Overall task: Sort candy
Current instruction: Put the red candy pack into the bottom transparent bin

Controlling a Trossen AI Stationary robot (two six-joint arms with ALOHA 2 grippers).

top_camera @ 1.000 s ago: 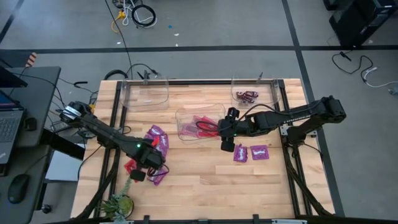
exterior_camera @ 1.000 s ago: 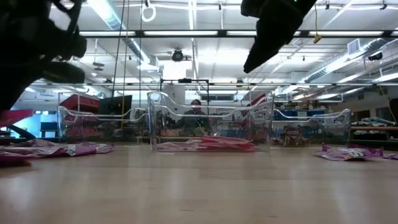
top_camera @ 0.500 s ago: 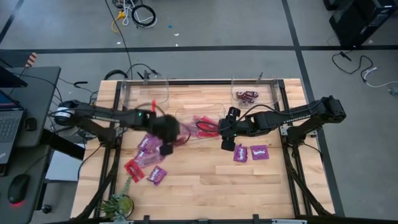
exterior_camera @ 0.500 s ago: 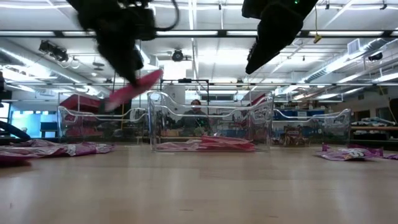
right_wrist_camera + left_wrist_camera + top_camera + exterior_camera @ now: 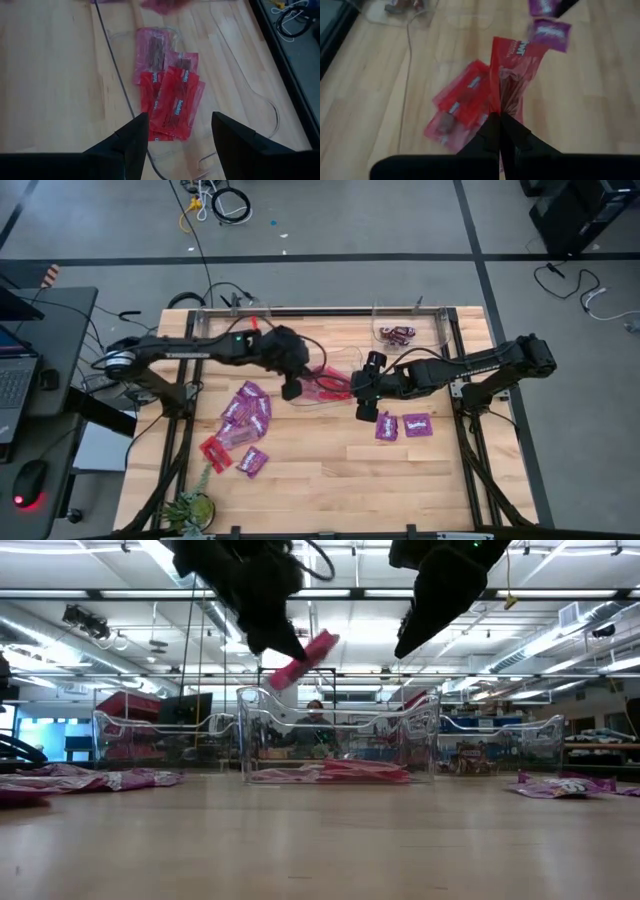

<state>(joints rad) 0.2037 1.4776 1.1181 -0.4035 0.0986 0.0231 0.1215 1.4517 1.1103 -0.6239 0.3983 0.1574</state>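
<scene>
My left gripper (image 5: 292, 387) is shut on a red candy packet (image 5: 512, 67) and holds it in the air over the middle clear bin (image 5: 345, 358). In the low view the packet (image 5: 303, 658) sticks out past the gripper (image 5: 278, 642), above the bin's wall (image 5: 340, 730). Several red packets (image 5: 170, 102) lie flat on the bin's floor. My right gripper (image 5: 180, 134) hangs open over the bin's right end (image 5: 363, 412), with nothing between its fingers. Purple packets (image 5: 248, 405) lie flat on the table to the left. My left gripper pinches one end of the red packet (image 5: 495, 102) between its two fingers. The fingers slant down from the table's left side. The packet juts out beyond the fingertips, creased lengthwise and tilted, lifted clear above the bin.
A clear bin with dark candies (image 5: 398, 333) stands at the far right, another clear bin (image 5: 235, 330) at the far left. Two purple packets (image 5: 400, 426) lie right of centre. A red packet (image 5: 214, 452) and a purple one (image 5: 252, 462) lie near left. A plant (image 5: 190, 508) sits at the near-left edge.
My left gripper, shut, has lifted the red packet off the near-left pile. It has swung up and toward the far right to above the middle bin, tipping to a shallower slant. The packet hangs clear in the grip.
</scene>
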